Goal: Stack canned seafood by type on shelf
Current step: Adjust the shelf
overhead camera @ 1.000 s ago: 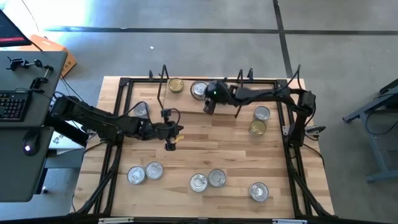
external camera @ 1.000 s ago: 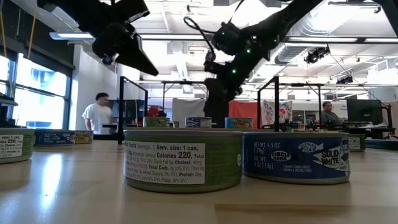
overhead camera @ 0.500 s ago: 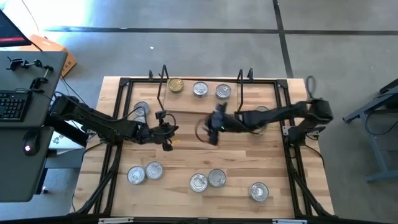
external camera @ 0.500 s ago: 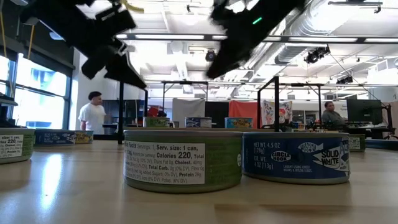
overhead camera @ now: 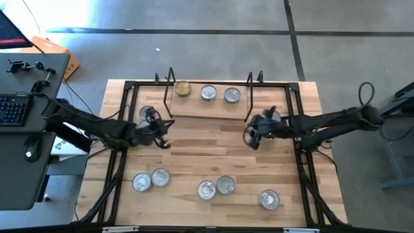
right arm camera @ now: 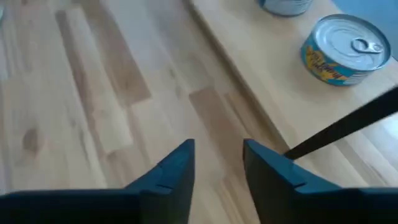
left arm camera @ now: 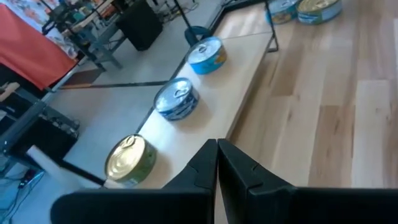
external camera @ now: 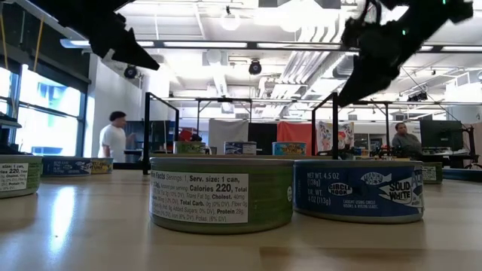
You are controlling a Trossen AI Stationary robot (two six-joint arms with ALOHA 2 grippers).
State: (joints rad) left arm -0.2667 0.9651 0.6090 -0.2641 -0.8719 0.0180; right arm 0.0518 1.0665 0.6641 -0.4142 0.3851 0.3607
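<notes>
Three tins [overhead camera: 207, 93] sit on the shelf [overhead camera: 194, 107] at twelve o'clock, sorted there, while the empty right gripper [overhead camera: 253, 138] hangs part-open at three and the left gripper [overhead camera: 163, 133] shut and empty at nine.

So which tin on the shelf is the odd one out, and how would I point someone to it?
Start at the shelf, the pale board in a black rod frame along the table's far edge. Three tins sit in a row on it. Take the tin at the row's left end, on the left arm's side: its lid is gold, while the other two have silver lids.
</notes>
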